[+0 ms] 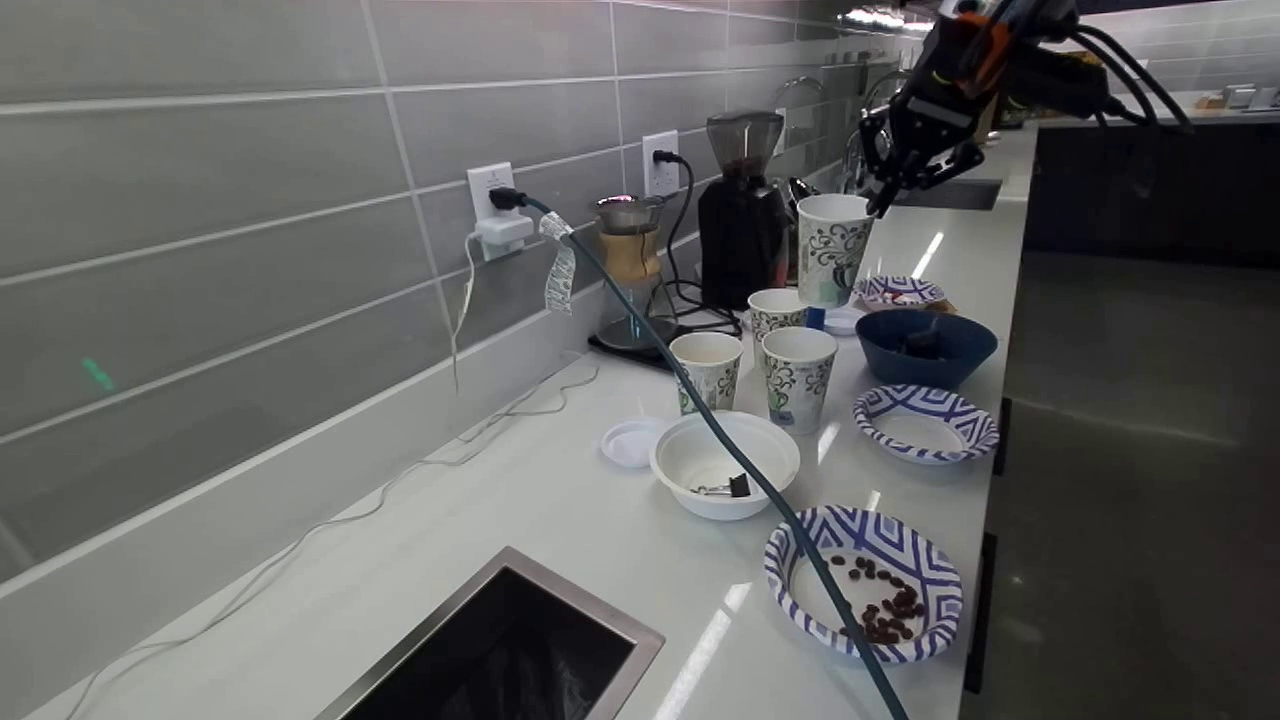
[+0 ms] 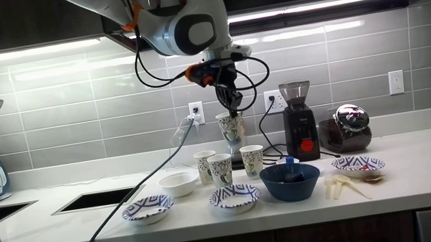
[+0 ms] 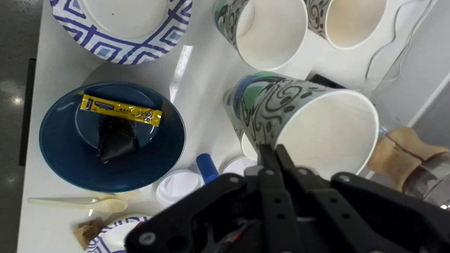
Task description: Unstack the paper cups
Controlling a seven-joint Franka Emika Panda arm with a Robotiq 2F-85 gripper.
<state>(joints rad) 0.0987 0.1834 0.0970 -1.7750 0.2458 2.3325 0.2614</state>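
Clearly, a paper cup [image 3: 306,117] hangs higher than the blue bowl [image 2: 292,192], its rim clamped in my jaws; three more cups [image 2: 221,172] stand near that bowl. The paper should be light and easily crushed, the rim likely its stiffest hold.

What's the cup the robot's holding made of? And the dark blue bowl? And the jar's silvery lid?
The held cup looks like paper: thin wall, printed sides, smooth surface. The dark blue bowl could be plastic or glazed ceramic; it's smooth with a soft shine, which doesn't settle it. The jar's lid is probably polished metal, silvery with bright, mirror-like glints.
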